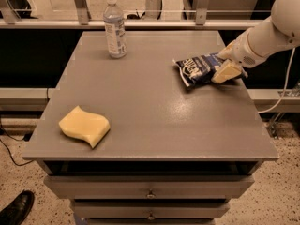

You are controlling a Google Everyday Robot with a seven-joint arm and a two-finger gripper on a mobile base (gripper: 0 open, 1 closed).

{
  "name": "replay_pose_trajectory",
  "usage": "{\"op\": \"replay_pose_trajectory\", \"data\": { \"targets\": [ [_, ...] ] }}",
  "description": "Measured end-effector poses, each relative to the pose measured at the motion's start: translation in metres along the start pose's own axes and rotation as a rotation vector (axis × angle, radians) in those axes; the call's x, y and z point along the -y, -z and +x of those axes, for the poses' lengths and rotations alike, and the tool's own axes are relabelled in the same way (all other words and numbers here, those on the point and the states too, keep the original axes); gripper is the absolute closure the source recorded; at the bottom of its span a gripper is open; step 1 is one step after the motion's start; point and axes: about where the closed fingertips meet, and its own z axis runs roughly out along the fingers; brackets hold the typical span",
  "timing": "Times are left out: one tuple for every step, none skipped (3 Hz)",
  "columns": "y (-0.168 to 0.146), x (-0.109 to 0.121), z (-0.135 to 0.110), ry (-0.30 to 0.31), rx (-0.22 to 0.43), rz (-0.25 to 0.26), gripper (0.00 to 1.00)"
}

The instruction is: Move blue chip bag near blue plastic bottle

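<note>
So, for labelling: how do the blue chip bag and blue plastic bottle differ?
The blue plastic bottle stands upright, far left; the blue chip bag lies flat, right. The bottle is clear, the bag dark. The gripper is at the bag's right edge, not the bottle.

A grey desk (150, 121) with drawers (150, 187) in its near front stands on speckled floor (287, 191); a metal rail (154, 25) runs along the far side. The gripper (226, 71) is over the desk's far right.
</note>
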Motion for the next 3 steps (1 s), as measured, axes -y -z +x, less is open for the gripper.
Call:
{"op": "replay_pose_trajectory", "data": {
  "targets": [
    [0.014, 0.007, -0.016, 0.001, 0.010, 0.009, 0.64],
    [0.035, 0.011, -0.041, 0.039, 0.043, 0.041, 0.87],
    [0.035, 0.010, -0.044, 0.043, 0.045, 0.040, 1.00]
  ]
}}
